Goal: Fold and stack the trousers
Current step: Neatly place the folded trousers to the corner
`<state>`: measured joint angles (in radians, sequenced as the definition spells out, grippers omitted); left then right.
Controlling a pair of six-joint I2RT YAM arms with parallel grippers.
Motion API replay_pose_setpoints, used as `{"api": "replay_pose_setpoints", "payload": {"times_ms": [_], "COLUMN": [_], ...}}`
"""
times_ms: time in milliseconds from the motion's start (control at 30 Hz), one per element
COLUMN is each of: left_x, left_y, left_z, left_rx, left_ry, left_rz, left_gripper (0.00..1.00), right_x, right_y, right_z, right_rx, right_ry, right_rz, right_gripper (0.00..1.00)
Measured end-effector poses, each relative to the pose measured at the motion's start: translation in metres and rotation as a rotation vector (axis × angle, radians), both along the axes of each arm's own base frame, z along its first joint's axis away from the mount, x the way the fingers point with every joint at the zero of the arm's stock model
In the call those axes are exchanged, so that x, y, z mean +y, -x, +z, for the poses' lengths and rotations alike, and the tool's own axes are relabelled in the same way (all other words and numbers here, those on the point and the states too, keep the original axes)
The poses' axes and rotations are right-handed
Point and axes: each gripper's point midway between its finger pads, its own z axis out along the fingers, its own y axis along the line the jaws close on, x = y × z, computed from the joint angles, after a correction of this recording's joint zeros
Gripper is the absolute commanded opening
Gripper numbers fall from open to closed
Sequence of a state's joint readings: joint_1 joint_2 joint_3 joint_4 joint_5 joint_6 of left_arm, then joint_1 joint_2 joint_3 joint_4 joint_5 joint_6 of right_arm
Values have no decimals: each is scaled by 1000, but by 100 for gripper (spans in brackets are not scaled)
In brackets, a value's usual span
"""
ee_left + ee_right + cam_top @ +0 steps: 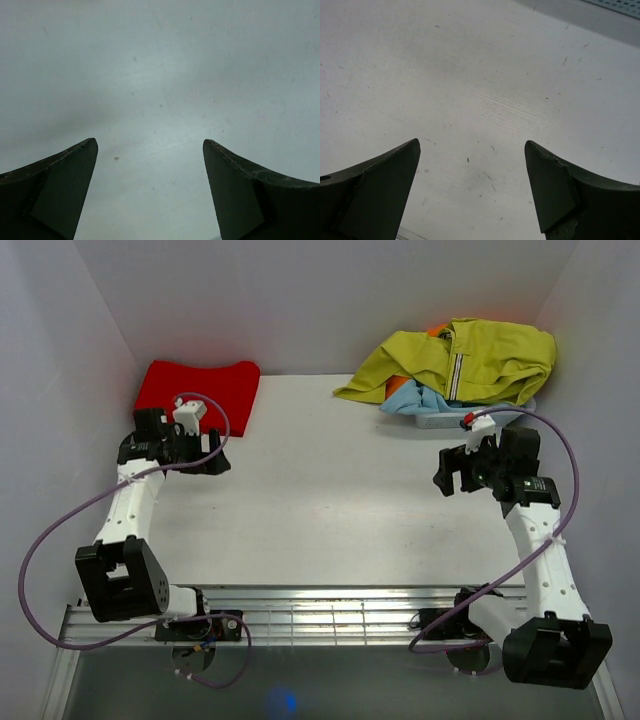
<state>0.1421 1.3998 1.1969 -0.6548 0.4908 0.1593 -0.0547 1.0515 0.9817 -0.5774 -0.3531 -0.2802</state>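
The bright red soft-fabric trousers (205, 390) lie as a folded, compact bundle at the far left corner of the flat white table (330, 490), with their back edge against the rear wall. The top view shows no white stripe and no separate legs, only a smooth red block with a dip in its upper edge.

The left gripper (214, 454) is raised well above the table just beside the near edge of the trousers, pointing toward the middle of the table. In the left wrist view its dark fingers (60, 190) stand wide apart, and only bare, lightly speckled table surface shows between them. They hold nothing.

The right gripper (449, 476) is over the right side of the table, well apart from the trousers. Its dark fingers (565, 195) are also spread wide over bare, scratched table, gripping nothing.

At the far right corner a crumpled yellow-green zip jacket (480, 358) lies on top of a light blue garment (425, 400), near the right gripper but not touching it.
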Motion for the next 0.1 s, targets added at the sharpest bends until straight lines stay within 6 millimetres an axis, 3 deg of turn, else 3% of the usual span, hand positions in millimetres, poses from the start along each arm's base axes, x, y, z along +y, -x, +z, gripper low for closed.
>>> {"api": "replay_pose_setpoints", "payload": {"times_ms": [100], "left_x": [-5], "left_y": [37], "left_z": [-29], "left_rx": [92], "left_ry": [10], "left_rz": [-9], "left_gripper": [98], "right_x": [-3], "right_y": [18], "right_z": [-6], "right_rx": [0], "right_ry": [29], "right_rz": [3], "right_gripper": [90]}}
